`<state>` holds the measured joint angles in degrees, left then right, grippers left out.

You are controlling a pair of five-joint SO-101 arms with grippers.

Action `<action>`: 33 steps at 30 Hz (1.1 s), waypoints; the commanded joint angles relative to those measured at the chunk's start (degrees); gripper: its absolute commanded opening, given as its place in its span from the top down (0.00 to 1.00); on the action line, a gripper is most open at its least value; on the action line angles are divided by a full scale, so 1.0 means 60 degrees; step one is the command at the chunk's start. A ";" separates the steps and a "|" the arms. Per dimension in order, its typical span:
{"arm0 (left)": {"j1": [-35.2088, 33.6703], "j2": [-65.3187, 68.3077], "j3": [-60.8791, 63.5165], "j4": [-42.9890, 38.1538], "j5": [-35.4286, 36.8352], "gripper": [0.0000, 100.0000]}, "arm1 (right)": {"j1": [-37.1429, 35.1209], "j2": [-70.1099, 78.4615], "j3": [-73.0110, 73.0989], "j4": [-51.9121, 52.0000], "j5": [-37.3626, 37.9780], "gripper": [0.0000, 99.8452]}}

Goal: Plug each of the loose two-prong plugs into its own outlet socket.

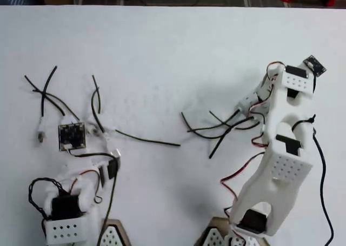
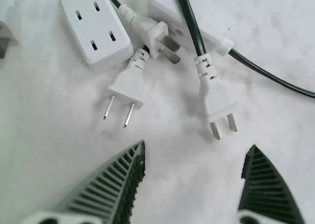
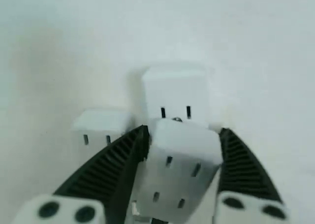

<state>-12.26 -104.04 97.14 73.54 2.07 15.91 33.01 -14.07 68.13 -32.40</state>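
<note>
Prongs of the flat plug point back at the open left claw, just short of it; the plug's long axis runs square to the claw's closing line. Right claw clamps a socket block.

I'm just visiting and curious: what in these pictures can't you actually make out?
High view: the white pieces among the black cables are too small to identify.
Left wrist view: the white block crossed by a cable is cut off by the picture's edge.
Right wrist view: the left outlet block is partly hidden by the pincer.
</note>
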 commanded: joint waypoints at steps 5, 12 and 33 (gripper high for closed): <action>0.0081 -0.0037 -0.0015 -0.0015 0.0059 0.69 | 0.0022 -0.0154 -0.2183 0.2073 0.0044 0.93; 0.0081 -0.0037 -0.0015 -0.0015 0.0059 0.69 | 0.0051 -0.0154 -0.3604 0.3714 0.0044 0.82; 0.0081 -0.0037 -0.0015 -0.0015 0.0059 0.69 | -0.1458 -0.0051 -0.3941 0.4359 0.0835 0.82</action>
<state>-12.26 -104.04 97.14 73.54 2.07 12.40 33.10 -35.25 93.80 -28.09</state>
